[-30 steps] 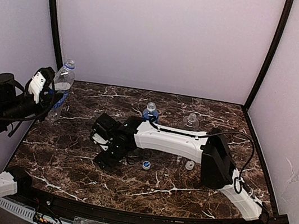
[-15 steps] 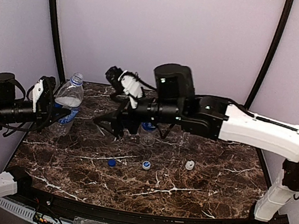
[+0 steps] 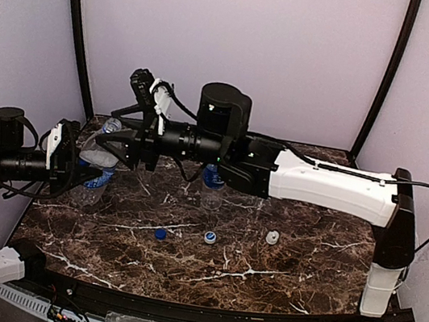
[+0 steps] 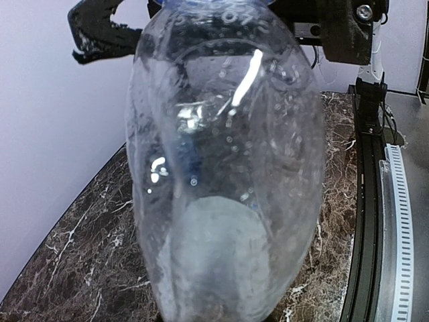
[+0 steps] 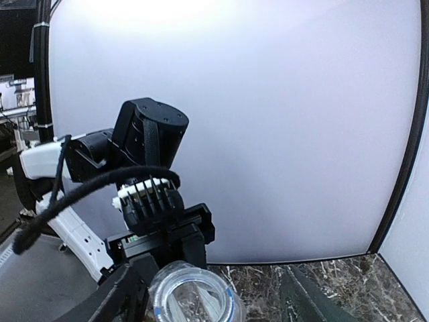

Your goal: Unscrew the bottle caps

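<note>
Top view: the left gripper (image 3: 74, 163) is clamped on the held bottle (image 3: 94, 160) at the far left, which is tilted. The right gripper (image 3: 111, 130) straddles its neck with jaws apart. Loose on the table (image 3: 304, 265) are the blue cap (image 3: 160, 233), middle cap (image 3: 210, 237) and white cap (image 3: 272, 237).

Left wrist: the held bottle (image 4: 224, 168) has a thin clear wall with droplets. It is probably light, crushable and slick, so take the stiffer neck.

Right wrist: the bottle mouth (image 5: 191, 295) is uncapped. The right gripper (image 5: 214, 298) has a finger on either side, and no squeeze is visible.
</note>
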Available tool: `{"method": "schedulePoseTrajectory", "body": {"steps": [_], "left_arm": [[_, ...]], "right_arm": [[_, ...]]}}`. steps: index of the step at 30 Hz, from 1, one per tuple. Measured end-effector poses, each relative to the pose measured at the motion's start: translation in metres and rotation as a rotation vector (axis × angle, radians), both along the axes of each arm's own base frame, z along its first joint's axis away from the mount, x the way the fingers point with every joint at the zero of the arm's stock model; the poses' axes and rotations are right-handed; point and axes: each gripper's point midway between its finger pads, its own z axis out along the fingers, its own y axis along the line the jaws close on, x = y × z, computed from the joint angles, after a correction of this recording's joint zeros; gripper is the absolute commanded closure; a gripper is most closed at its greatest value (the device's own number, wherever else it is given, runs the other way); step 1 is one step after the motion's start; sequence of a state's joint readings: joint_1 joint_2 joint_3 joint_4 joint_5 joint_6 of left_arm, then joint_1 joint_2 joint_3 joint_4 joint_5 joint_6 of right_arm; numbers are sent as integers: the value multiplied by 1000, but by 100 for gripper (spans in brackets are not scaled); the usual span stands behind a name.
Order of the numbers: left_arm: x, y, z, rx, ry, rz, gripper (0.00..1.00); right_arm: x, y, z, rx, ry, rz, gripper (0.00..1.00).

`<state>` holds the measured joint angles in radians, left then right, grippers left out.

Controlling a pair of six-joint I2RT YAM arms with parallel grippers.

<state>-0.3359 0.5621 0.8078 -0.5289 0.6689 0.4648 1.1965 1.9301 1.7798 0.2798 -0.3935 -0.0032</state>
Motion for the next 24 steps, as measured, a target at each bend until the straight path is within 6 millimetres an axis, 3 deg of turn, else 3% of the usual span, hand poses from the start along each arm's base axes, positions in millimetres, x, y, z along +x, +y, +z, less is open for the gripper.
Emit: {"method": "schedulePoseTrajectory", "body": {"steps": [9, 11, 13, 14, 16, 21, 24], "left_arm": [[0, 0, 1, -1, -5, -2, 79], [0, 0, 1, -2, -1, 0, 79], [0, 0, 1, -4, 3, 2, 66], [0, 0, 1, -6, 3, 3, 40], [0, 1, 1, -8, 7, 9, 7], [2, 4, 3, -12, -7, 35, 1], [4, 8, -1, -7, -22, 65, 1]], "right_arm": [[-1, 7, 1, -17, 60, 27, 99], [-2, 8, 0, -21, 58, 33, 100], [-2, 8, 0, -24, 59, 35, 100], [-2, 8, 0, -26, 59, 36, 100], [-2, 8, 0, -31, 54, 35, 100], [7, 8, -12, -76, 61, -14, 100], [23, 7, -24, -119, 70, -91, 100]]}}
